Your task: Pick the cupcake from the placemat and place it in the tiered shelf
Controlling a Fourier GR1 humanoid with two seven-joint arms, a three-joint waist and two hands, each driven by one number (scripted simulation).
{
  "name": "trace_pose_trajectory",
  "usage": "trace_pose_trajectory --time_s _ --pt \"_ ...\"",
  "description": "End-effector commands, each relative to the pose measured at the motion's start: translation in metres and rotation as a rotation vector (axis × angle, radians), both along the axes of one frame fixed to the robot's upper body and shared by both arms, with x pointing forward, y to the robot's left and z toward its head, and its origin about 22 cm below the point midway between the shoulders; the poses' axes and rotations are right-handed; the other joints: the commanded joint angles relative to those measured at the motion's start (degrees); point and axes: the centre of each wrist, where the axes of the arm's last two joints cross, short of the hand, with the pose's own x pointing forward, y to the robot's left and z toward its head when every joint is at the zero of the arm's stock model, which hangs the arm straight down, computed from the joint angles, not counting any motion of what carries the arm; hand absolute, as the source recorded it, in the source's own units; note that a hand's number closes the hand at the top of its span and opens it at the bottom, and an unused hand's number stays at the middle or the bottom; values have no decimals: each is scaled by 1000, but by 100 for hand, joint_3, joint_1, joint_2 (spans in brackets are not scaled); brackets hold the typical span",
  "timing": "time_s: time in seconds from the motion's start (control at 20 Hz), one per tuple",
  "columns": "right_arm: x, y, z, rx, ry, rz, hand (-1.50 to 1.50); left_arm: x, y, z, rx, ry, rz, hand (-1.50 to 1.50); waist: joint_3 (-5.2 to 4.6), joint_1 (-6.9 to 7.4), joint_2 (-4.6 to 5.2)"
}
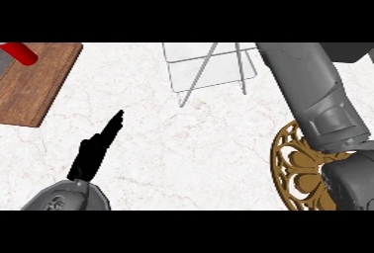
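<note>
A gold openwork placemat (292,163) lies at the right, partly covered by my right forearm (321,99). That forearm runs from the top right down to a grey wrist (350,183) over the mat. No black hand shows past the wrist, and no cupcake is visible; the arm hides most of the mat. The tiered shelf (208,66), a pale wire frame, stands at the top centre, just left of the right forearm. My left hand (91,153) rests open at the lower left, fingers straight and pointing up, holding nothing.
A wooden board (40,84) lies at the top left with a red object (21,53) on its far corner. White marble counter (190,148) stretches between the left hand, the shelf and the placemat.
</note>
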Motion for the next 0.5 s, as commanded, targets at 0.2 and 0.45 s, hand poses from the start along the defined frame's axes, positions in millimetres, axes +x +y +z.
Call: trace_pose_trajectory --time_s 0.2,0.45 --pt "3 -13 -8 290 -177 -117 -150 -6 -1 -4 -4 8 -8 0 -13 -2 -2" --pt "6 -55 20 359 -355 -339 -150 -10 22 -2 -4 13 32 0 -13 -116 -61"
